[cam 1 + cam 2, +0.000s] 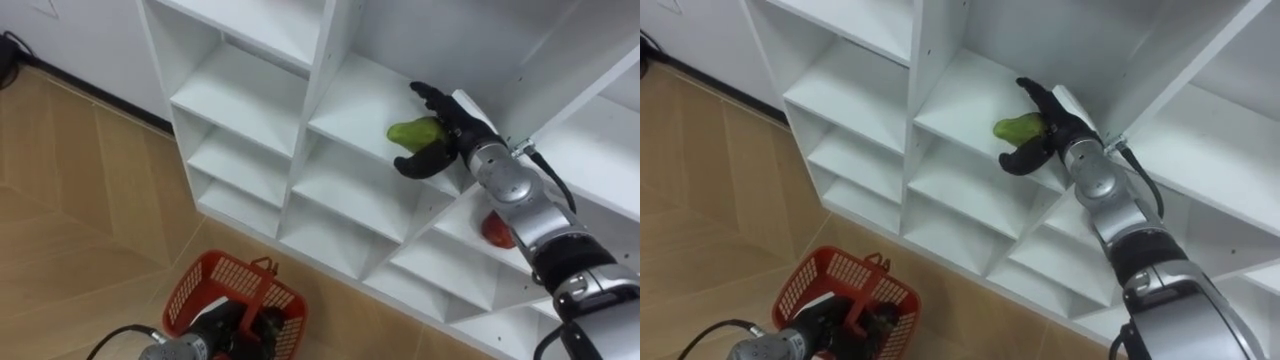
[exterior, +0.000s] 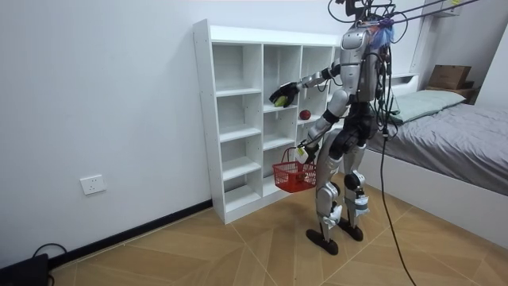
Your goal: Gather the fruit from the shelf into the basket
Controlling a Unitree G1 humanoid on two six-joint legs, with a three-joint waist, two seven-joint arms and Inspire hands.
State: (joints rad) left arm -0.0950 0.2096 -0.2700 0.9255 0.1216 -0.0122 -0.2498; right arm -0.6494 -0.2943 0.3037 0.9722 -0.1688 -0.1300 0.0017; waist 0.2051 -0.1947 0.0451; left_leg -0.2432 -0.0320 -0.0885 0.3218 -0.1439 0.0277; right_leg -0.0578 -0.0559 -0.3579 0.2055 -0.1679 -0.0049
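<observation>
We see the right arm stretched forward and up into a middle compartment of the white closet (image 1: pixel 240 100). The right hand (image 1: pixel 450 128) is open around one green fruit (image 1: pixel 412 132) near the front of that shelf. The left arm hangs low. The left hand (image 1: pixel 228 325) grasps the handle of one red basket (image 1: pixel 205 285), which hangs above the wood floor (image 1: pixel 80 200). One red fruit (image 1: pixel 497 232) lies in the compartment to the right, one level lower, partly hidden behind the right forearm.

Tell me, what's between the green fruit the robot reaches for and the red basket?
White closet shelves with nothing on them, then a little wooden floor. The left eye view shows that, from the green fruit down to the red basket.
</observation>
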